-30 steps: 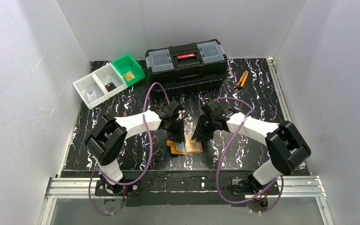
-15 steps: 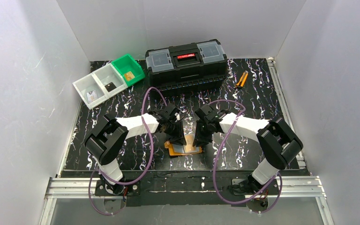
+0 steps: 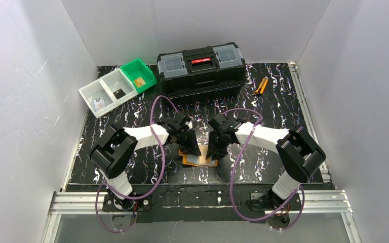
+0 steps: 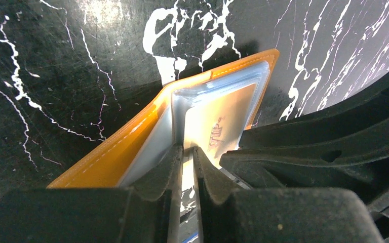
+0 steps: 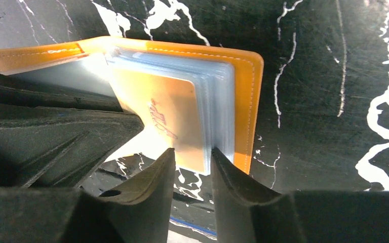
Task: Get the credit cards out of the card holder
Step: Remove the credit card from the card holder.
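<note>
The orange card holder lies open on the black marbled table between my two grippers. In the left wrist view its orange cover stands raised and a gold-tan credit card shows inside a clear pocket. My left gripper is pinched almost shut on a clear pocket leaf. In the right wrist view the holder shows a stack of clear pockets with the tan card on top. My right gripper is open a little, astride the near edge of the card and pockets. No dark cards show.
A black toolbox stands at the back. White bins and a green bin sit at the back left, holding small items. Orange-handled pliers lie at the back right. White walls enclose the table.
Both grippers have come down and nearer, closing in on the card holder from either side. The holder has shifted slightly to the left.
</note>
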